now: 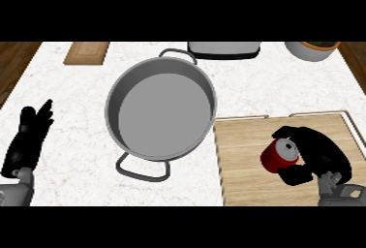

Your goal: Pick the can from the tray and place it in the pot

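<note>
While the right hand [314, 155] curls round the red can [279, 156] over the wooden tray [243, 160], a tilt could spill it short of the pot [160, 109].

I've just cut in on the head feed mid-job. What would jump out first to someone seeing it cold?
First the big grey pot, empty, at the counter's middle, a loop handle at each end. Next the red can at lower right, over the wooden tray, with the right hand curled round it. The left hand rests open at the left edge, fingers up.
</note>
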Robot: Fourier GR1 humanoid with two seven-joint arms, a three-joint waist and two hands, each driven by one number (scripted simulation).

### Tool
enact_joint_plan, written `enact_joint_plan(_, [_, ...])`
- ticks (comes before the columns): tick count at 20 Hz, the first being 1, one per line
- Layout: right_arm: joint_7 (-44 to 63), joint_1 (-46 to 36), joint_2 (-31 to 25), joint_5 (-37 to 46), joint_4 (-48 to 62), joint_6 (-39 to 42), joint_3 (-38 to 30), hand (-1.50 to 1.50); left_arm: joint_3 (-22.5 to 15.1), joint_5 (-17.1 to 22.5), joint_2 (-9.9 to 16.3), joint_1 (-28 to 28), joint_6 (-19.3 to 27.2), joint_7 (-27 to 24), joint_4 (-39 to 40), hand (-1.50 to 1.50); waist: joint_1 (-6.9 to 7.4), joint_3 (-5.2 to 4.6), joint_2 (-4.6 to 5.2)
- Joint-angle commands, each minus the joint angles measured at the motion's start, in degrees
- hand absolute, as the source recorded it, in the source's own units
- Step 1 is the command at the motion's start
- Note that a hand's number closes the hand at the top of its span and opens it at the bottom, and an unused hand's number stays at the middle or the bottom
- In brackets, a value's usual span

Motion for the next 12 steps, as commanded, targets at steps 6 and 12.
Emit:
enact_joint_plan(6, [-7.45, 0.19, -1.80, 10.54, -0.08, -4.49, 1.96, 1.50, 2.60, -0.27, -0.17, 3.40, -2.76, -3.01, -0.38, 0.00, 0.07, 0.01, -0.03])
enact_joint_plan(12, [-10.87, -0.68, -1.71, 14.15, -0.53, -6.37, -0.75, 1.50, 0.63, -3.54, -3.39, 0.75, -1.12, 2.37, -3.69, 0.00, 0.00, 0.03, -0.01])
